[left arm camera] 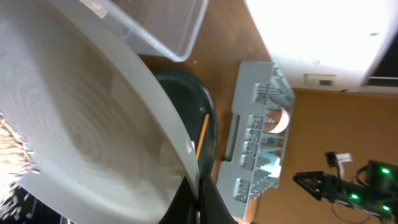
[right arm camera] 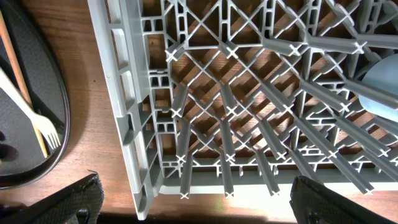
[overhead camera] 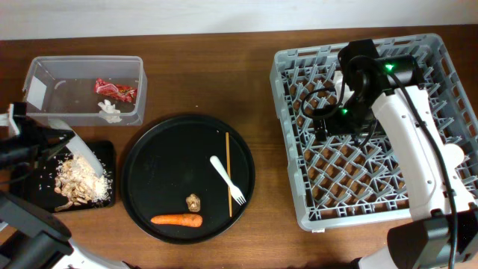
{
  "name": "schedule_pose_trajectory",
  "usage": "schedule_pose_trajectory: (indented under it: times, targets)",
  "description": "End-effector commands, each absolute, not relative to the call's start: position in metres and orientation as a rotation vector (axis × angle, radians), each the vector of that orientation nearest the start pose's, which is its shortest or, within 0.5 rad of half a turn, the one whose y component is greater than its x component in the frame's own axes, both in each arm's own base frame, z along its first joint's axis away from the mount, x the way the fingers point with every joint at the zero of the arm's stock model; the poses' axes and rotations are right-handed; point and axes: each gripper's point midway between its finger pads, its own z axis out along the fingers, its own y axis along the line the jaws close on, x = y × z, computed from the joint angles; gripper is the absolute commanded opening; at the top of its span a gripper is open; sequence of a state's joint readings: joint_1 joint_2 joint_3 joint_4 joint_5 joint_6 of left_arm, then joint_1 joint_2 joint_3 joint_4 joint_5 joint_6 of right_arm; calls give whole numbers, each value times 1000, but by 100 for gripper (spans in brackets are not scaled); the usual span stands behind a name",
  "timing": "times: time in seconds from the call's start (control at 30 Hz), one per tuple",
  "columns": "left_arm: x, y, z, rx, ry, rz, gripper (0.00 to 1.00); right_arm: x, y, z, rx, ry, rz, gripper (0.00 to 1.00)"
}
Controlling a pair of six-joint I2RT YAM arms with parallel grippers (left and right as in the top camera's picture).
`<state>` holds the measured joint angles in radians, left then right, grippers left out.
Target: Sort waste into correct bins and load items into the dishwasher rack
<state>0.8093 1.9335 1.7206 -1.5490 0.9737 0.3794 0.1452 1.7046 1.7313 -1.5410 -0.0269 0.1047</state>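
Observation:
My left gripper [overhead camera: 41, 142] [left arm camera: 200, 199] is shut on the rim of the white plate [overhead camera: 82, 153] [left arm camera: 81, 124] and holds it tilted over the shallow black tray [overhead camera: 108, 153]. Beige food scraps [overhead camera: 78, 183] [left arm camera: 9, 146] lie in that tray. The clear tub [overhead camera: 82, 71] [left arm camera: 168, 31] holds the red wrapper [overhead camera: 116, 90] and white tissue [overhead camera: 110, 110]. My right gripper [overhead camera: 328, 123] [right arm camera: 205, 205] is open and empty above the grey rack [overhead camera: 441, 112] [right arm camera: 124, 93] [left arm camera: 249, 143]. A pink bowl [left arm camera: 281, 118] and light-blue cup [left arm camera: 270, 165] [right arm camera: 382, 87] stand in the rack.
The round black tray [overhead camera: 164, 164] [left arm camera: 199, 99] [right arm camera: 37, 124] holds the white fork [overhead camera: 228, 179] [right arm camera: 34, 115], wooden stick [overhead camera: 228, 168] [left arm camera: 201, 134] [right arm camera: 22, 81], brown lump [overhead camera: 193, 201] and orange carrot [overhead camera: 177, 220]. It lies between the bins and the rack.

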Motion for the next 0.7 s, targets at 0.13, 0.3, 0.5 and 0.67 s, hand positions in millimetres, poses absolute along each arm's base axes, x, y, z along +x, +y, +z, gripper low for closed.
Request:
schedule_pose_trajectory:
  times: [0.13, 0.3, 0.5, 0.67]
  targets:
    - [338, 150, 224, -611, 2258, -1236, 0, 307, 49, 196, -63, 3095, 36, 99]
    - [337, 154, 220, -606, 2275, -1206, 0, 305, 49, 196, -64, 3101, 34, 99]
    - [335, 153, 229, -574, 2228, -1234, 0, 305, 48, 196, -64, 3101, 29, 99]
    - [333, 151, 231, -546, 2222, -1238, 0, 305, 48, 196, -63, 3103, 28, 99]
